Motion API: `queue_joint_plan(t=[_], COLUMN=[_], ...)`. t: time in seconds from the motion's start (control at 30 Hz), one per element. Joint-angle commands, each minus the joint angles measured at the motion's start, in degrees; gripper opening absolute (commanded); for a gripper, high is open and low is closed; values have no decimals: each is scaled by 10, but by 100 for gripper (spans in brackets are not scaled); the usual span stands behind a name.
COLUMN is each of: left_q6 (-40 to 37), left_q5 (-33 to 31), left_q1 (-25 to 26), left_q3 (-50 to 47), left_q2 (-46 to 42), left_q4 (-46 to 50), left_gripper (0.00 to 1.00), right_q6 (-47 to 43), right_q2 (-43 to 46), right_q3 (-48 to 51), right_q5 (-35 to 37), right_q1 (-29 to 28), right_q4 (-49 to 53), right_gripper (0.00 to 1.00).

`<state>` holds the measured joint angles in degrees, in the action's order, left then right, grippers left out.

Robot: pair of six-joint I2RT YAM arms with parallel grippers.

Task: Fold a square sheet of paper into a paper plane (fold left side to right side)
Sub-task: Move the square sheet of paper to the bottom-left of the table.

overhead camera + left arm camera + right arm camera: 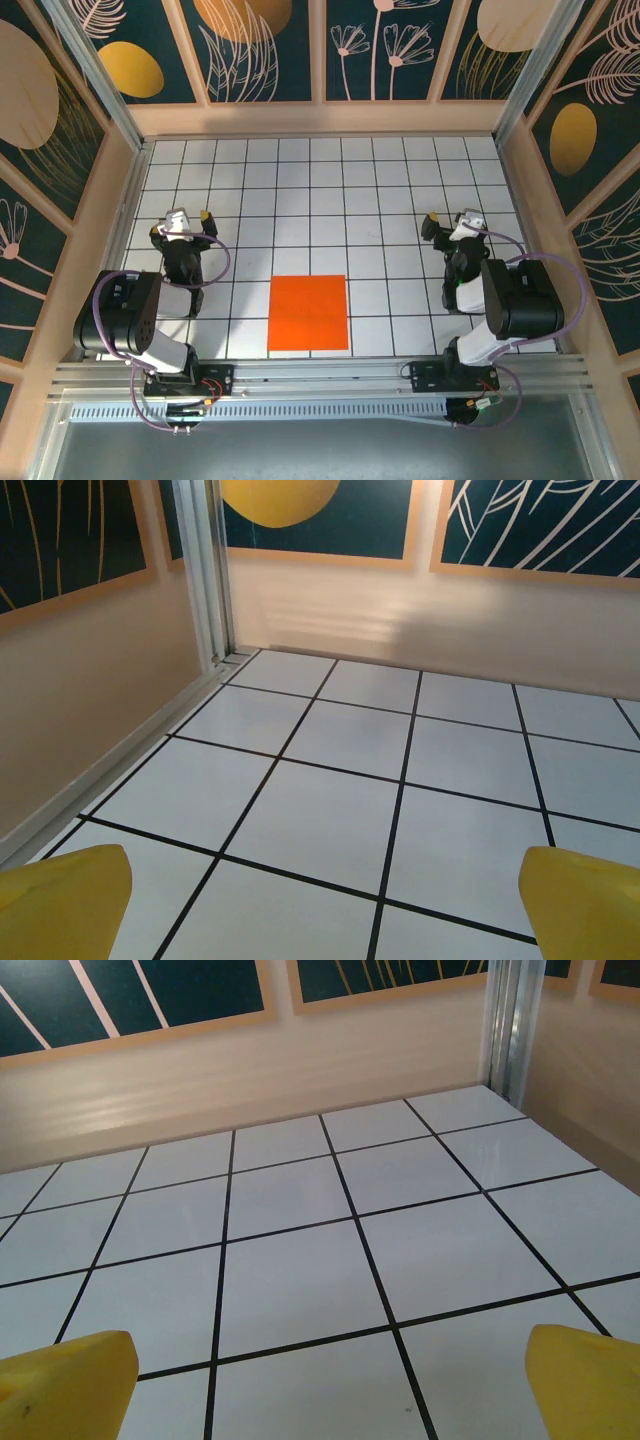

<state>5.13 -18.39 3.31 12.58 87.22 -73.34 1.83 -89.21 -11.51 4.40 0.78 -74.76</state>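
The square sheet of paper (308, 312) is bright orange and lies flat near the front middle of the white grid table, with no crease showing. My left gripper (182, 222) hovers over the left side of the table, well left of the sheet. It is open, and its yellow fingertips (60, 905) stand wide apart over bare tiles, with the left gripper (325, 910) holding nothing. My right gripper (455, 222) is on the right side, equally far from the sheet. The right gripper (325, 1385) is open too, yellow fingertips (585, 1380) spread over bare tiles.
Wooden walls (320, 118) enclose the table on the left, back and right. A metal corner post (205, 570) stands ahead of the left gripper and another post (510, 1020) ahead of the right. Both arm bases sit on the front rail (320, 375).
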Motion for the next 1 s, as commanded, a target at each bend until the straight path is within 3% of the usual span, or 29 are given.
queue_joint_plan(t=[0.0, 0.97], left_q6=[0, -2], left_q5=[7, 11], left_q1=[-5, -5], left_q3=[-3, -2], left_q2=[1, -7], left_q4=[-25, -22], left_gripper=[99, 99], right_q6=[-5, -5], right_q2=[-4, -3], right_q3=[-5, -4], right_q5=[-3, -5], right_q1=[0, 2], right_q4=[-26, -27], right_gripper=[99, 99])
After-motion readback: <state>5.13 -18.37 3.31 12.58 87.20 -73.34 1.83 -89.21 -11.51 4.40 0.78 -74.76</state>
